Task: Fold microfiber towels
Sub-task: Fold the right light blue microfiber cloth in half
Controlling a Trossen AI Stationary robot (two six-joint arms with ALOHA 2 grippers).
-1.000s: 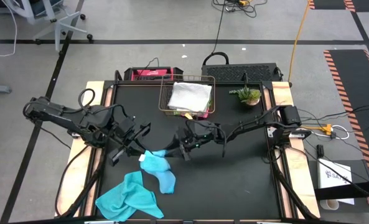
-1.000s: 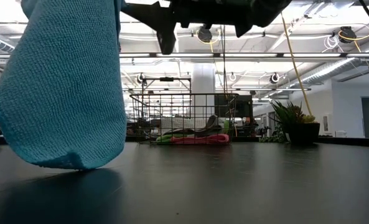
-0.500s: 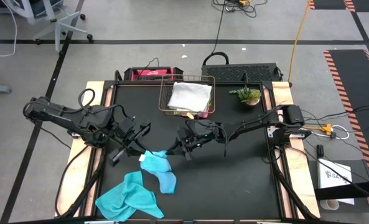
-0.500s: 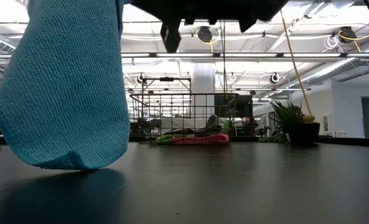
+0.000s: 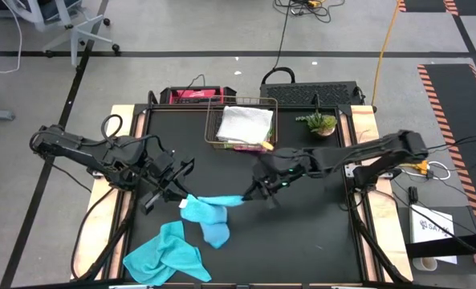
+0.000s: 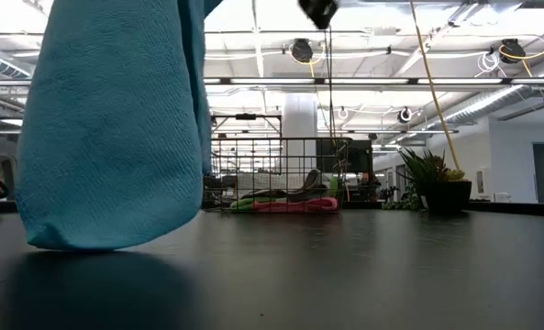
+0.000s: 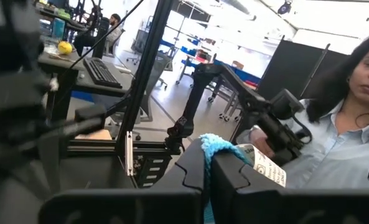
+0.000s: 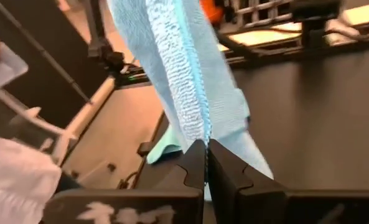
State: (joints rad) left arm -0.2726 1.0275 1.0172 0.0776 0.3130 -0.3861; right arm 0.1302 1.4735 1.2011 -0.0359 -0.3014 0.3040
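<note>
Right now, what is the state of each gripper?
Left gripper: shut on the turquoise towel.
Right gripper: shut on the same towel.

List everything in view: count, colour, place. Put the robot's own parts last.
held towel: one, turquoise, stretched between both hands above the table's near middle.
crumpled towel: one, turquoise, on the table's near left edge.
basket: one, copper wire, far middle of the table.
grey towel: one, light grey, on top in the basket.
pink and green towels: one each, under the grey one.
plant: one, green, right of the basket.
table: one, black.
people: two, one in a light shirt by the table, one seated in the background.
left hand: shut on the held towel's left end.
right hand: shut on its right end.
</note>
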